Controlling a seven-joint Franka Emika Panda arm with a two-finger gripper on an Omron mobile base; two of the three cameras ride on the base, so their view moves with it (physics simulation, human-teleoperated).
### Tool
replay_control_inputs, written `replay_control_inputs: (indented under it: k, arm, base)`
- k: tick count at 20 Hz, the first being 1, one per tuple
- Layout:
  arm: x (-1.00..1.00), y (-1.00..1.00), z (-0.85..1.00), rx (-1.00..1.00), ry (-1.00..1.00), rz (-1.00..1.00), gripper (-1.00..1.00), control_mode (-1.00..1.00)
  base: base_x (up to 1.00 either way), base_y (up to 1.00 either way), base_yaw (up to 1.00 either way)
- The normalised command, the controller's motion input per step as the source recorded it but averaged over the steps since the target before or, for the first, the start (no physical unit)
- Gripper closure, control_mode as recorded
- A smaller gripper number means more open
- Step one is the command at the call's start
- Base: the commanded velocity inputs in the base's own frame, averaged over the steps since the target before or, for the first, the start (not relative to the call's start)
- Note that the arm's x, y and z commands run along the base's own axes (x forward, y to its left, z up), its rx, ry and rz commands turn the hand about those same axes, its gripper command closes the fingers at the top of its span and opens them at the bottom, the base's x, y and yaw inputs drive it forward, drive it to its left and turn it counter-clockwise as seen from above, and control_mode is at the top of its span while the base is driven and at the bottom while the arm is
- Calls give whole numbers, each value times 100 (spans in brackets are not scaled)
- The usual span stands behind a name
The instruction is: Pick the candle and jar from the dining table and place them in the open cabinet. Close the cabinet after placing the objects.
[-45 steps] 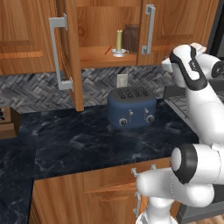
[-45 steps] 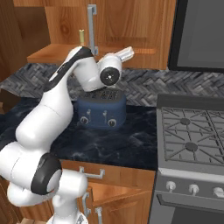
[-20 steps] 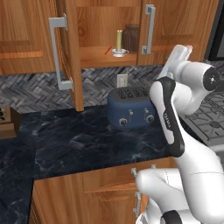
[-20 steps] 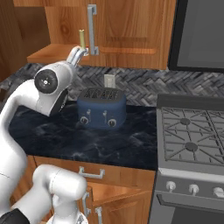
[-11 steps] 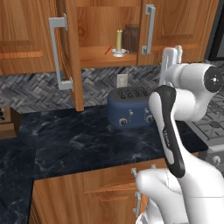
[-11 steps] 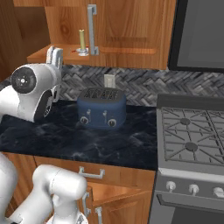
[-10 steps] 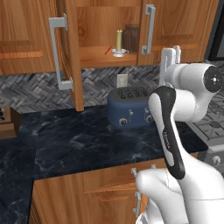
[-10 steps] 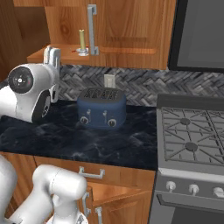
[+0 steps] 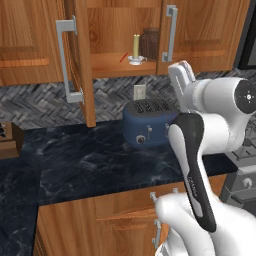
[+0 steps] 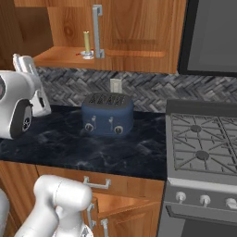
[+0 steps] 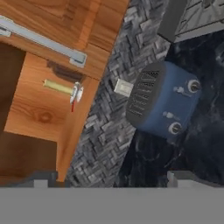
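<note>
Candle (image 9: 135, 49): standing upright on the cabinet (image 9: 107, 65) shelf, placed.
Jar (image 9: 150, 43): sitting just behind it.
Jaws: hanging released, gripping nothing.
Door (image 9: 79, 60): standing open, awaiting closing.

herringbone backsplash (image 9: 40, 102), black marble counter (image 9: 95, 162), stove (image 10: 203, 143)
</note>
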Motion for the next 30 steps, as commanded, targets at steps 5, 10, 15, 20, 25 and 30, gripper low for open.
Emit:
replay_control_inputs:
  k: [5, 10, 15, 20, 25, 30]
  arm:
    - [-9, 22, -11, -34, -11, 29, -100, -100]
    - [-15, 23, 0, -34, -6, 30, -100, -100]
    - [-30, 39, 0, -35, 0, 20, -100, -100]
    - [-54, 40, 1, -31, 0, 8, -100, -100]
    - [-64, 36, 0, -30, 0, 8, -100, -100]
    - [-30, 42, 0, -30, 0, 11, -100, -100]
  base:
    - [0, 0, 0]
    - [0, 0, 0]
    - [0, 0, 0]
    - [0, 0, 0]
    - [0, 0, 0]
    - [0, 0, 0]
